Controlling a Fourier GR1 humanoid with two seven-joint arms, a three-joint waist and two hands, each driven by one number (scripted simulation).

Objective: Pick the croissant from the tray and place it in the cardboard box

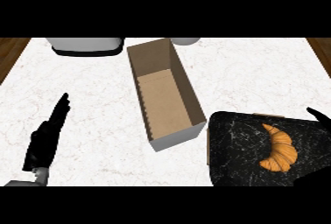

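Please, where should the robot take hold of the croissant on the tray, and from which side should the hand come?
Probably at the thick middle of the croissant, from above. It lies flat on the dark tray, curving from a narrow upper tip to a broad lower end. The right hand, by the tray's right edge, is nearest; fingers can span the width there.

You have just one view here, and it looks from the robot's head, steeply down onto the white counter (pixel 97 122). You see the counter's side edges near the top, with brown floor showing in both top corners. The near side is at the bottom, where the left hand (pixel 45 140) comes in (so you look from behind the arms). The view sits fairly close: the cardboard box (pixel 165 94) fills the middle, and the black tray (pixel 239 148) is cut off at the lower right.
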